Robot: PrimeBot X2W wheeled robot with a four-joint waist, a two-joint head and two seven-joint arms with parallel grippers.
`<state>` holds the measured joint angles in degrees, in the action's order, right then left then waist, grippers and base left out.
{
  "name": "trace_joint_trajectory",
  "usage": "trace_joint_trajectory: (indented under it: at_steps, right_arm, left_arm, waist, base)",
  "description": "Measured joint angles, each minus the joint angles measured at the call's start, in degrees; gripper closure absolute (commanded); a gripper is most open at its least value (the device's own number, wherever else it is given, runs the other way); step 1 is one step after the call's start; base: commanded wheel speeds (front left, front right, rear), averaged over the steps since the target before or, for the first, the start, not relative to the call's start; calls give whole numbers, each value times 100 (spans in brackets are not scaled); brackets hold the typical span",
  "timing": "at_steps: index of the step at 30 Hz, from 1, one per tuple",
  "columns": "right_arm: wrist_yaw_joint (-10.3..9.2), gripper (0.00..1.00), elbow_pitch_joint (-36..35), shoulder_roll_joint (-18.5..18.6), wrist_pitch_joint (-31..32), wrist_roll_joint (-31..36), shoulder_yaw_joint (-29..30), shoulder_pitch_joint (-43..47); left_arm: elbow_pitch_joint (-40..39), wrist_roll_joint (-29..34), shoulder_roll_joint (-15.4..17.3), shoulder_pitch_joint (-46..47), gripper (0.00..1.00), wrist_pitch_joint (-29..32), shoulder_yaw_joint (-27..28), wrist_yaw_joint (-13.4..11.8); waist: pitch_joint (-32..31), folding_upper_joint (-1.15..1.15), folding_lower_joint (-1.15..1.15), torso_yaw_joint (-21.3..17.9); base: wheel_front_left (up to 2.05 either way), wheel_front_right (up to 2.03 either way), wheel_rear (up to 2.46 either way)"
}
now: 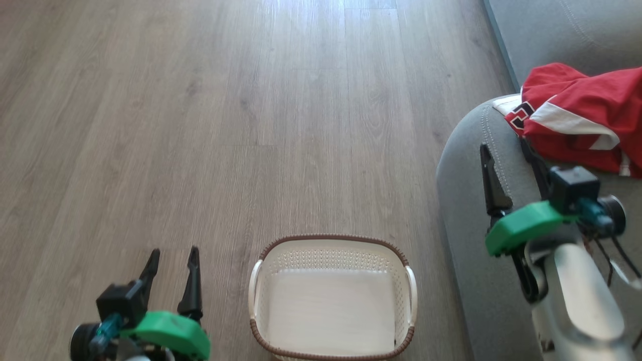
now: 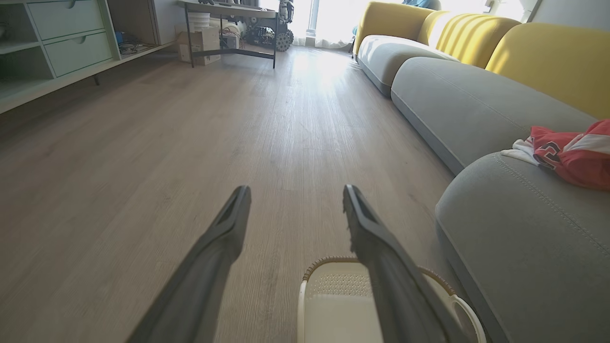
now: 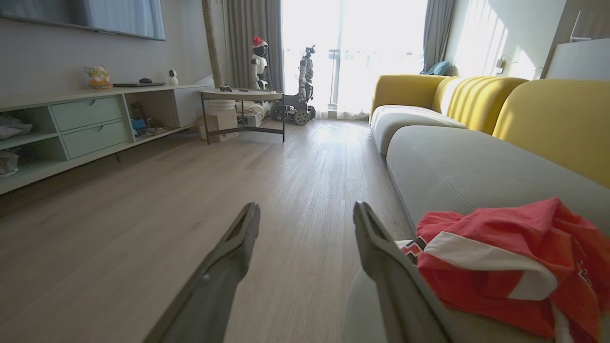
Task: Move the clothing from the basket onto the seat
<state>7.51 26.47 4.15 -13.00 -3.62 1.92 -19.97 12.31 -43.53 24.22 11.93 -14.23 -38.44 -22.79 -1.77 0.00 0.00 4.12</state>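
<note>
The clothing, a crumpled red jersey with white panels, lies on the rounded end of the grey seat. On the floor in front of me stands the basket, with nothing inside it. My right gripper hovers open over the seat's edge, just short of the jersey, nothing between its fingers. In the right wrist view the clothing sits right of my right gripper. My left gripper is open above the floor, left of the basket. In the left wrist view my left gripper points over bare floor.
Wood floor stretches ahead and to the left. The seat runs along the right with yellow backrests. Far off stand a pale green shelf unit, a side table and other robots by the window.
</note>
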Motion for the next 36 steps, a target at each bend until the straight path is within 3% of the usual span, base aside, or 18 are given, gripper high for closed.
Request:
trace_joint_trajectory:
  at_steps: [6,13,29,36]
  right_arm:
    - [0,0,-862,-67,205,100,103,733]
    - [0,0,-1460,-110,411,-309,86,1620]
    - [0,0,-1485,-123,382,-649,-68,1962]
    - [0,0,-1389,-124,287,-661,-90,1964]
  left_arm:
    - [-270,156,59,-402,0,0,156,-76]
    - [-449,281,109,-717,0,-1,315,-98]
    - [-415,474,91,-990,0,-1,745,170]
    - [-466,695,-19,-1185,0,-4,1127,423]
  waist:
    - [-18,0,0,50]
    - [-87,0,0,113]
    - [-164,0,0,101]
    - [-189,0,0,131]
  base:
    - [0,0,0]
    - [0,0,0]
    - [0,0,0]
    - [0,0,0]
